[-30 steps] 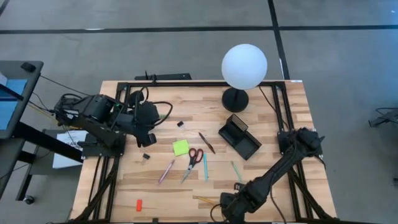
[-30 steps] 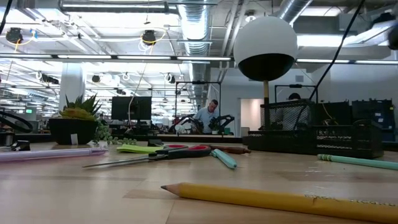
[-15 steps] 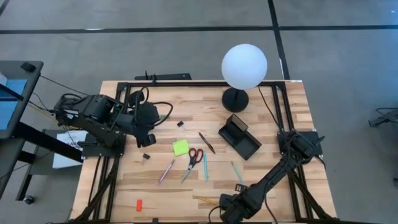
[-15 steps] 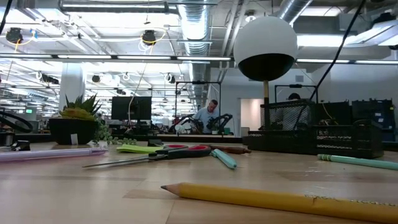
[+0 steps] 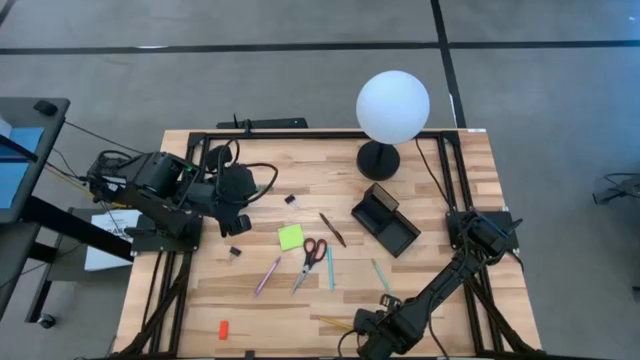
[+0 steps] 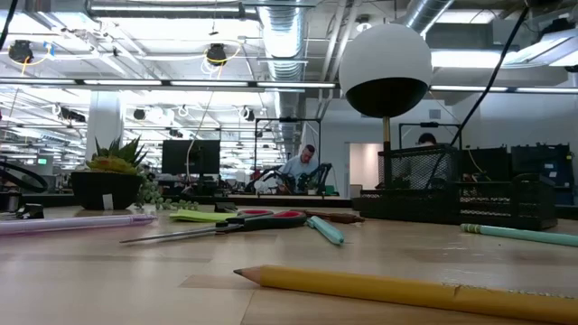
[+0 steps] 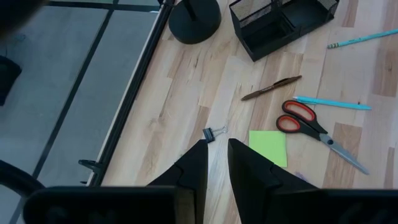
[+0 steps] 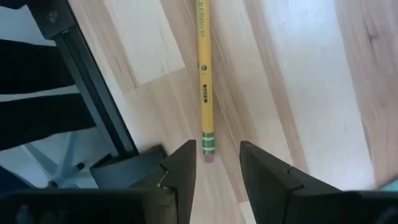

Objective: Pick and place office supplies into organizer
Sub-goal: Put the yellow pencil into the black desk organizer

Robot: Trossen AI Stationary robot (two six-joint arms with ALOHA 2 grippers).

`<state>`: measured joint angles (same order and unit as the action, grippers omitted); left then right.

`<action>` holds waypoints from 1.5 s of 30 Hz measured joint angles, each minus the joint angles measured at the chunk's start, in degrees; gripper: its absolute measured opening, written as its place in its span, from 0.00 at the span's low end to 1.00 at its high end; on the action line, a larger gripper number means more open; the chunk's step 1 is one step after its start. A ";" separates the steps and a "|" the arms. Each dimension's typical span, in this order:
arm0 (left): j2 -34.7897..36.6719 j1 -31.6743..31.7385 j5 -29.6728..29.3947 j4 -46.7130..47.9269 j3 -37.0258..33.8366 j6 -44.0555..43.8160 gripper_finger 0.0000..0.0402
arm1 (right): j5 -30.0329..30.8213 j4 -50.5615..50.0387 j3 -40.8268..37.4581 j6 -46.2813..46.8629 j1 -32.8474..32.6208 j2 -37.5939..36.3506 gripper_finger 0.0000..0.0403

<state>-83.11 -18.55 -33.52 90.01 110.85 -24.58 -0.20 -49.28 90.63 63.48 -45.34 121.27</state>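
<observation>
Pencil (image 8: 206,74) detail comes from the low view and the right wrist view: the yellow shaft's eraser end lies between the right gripper (image 8: 214,165)'s parted fingers, its long axis running straight away from them. From above, the organizer (image 5: 385,220) sits beside the lamp base (image 5: 378,159); scissors (image 5: 309,261), sticky pad (image 5: 290,237) and pens lie left of it. Left gripper (image 7: 216,168), fingers slightly apart and empty, hovers left of the pad.

Table (image 5: 430,200): pale wood planks, light and darker strips.
Lamp (image 5: 393,106): white globe, black round base.
Organizer (image 5: 385,220): black mesh.
Scissors (image 5: 311,257): red handles, silver blades.
Sticky-note pad (image 5: 290,237): lime green.
Pencil (image 8: 205,74): yellow, green ferrule, pink eraser.
Pens: teal (image 5: 329,268), purple (image 5: 267,275), dark brown (image 5: 332,229), pale green (image 5: 380,276).
Small piece (image 5: 223,328): red-orange.
Clips (image 5: 290,199): black.
Potted plant (image 6: 113,176): green, black pot.
</observation>
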 joint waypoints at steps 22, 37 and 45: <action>0.00 0.00 -0.20 -0.02 0.00 0.02 0.14 | -3.77 2.39 0.50 -1.77 0.09 3.69 0.29; -0.02 0.00 0.00 -0.01 -0.02 0.02 0.14 | -3.37 0.15 0.63 -0.59 -1.62 5.86 0.26; -0.02 0.00 -0.04 0.00 -0.02 0.00 0.14 | -2.75 -1.06 0.52 2.54 -1.77 5.87 0.08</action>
<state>-83.13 -18.55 -33.55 90.01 110.83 -24.58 -2.95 -50.35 91.15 66.02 -47.11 127.14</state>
